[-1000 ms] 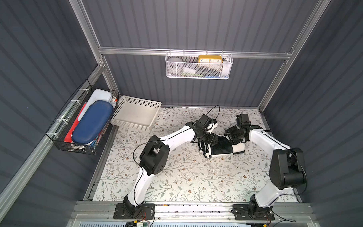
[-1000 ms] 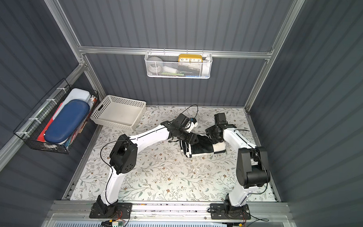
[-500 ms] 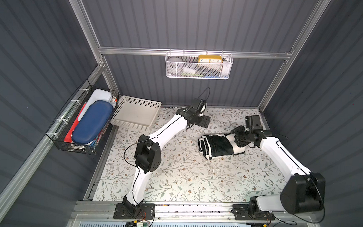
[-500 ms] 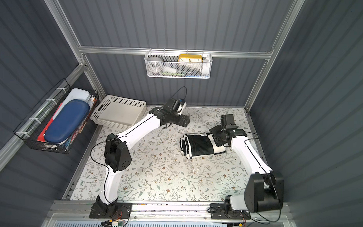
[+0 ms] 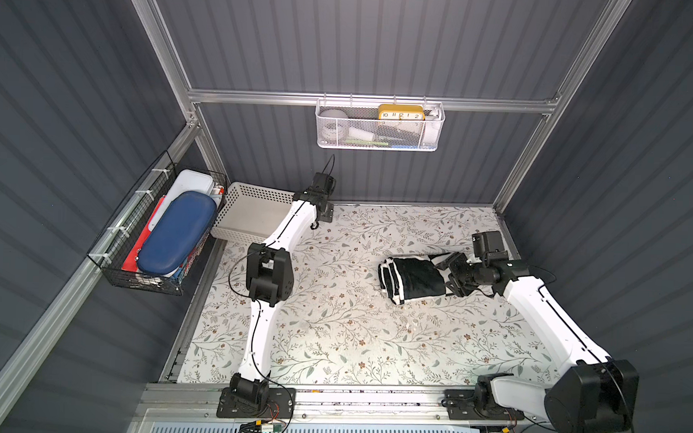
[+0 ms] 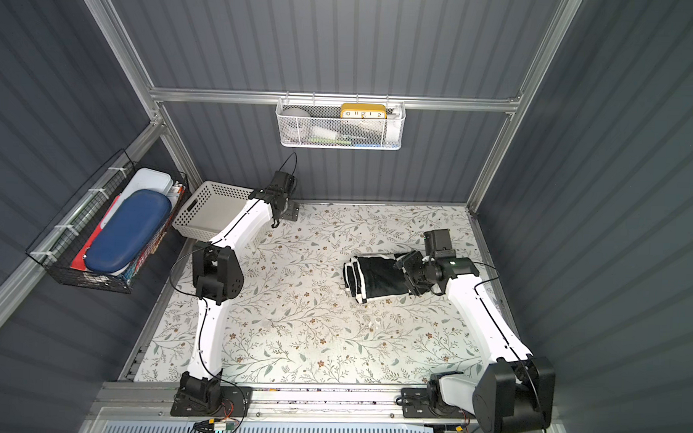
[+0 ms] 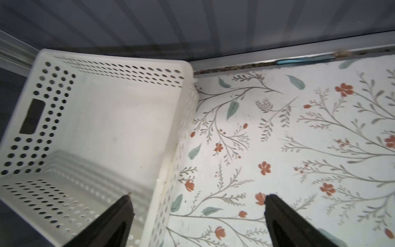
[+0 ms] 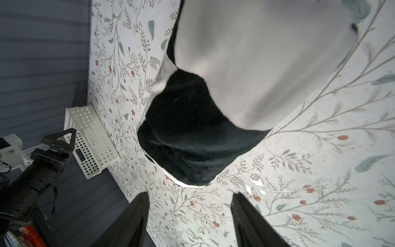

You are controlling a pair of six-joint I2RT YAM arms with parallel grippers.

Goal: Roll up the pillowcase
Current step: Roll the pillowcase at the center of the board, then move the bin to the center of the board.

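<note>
Grey ribbed walls close in a table (image 5: 333, 328) covered with a flowery print, and on its right half the pillowcase (image 5: 412, 279) lies as a fat black roll with white edges showing at its coiled end. In both top views the right claw (image 5: 452, 277) hovers above the roll's other end (image 6: 378, 280), pointing along it. From the right wrist view, its two dark fingers stand moderately apart with only printed table between them. They hold nothing, and the plush end of the roll (image 8: 192, 139) lies just ahead of the claw (image 8: 190, 195). The left claw (image 7: 197, 196) is well away by the back wall, spread wide and empty. One finger is over the white basket (image 7: 186, 85) and the other over bare table.
</note>
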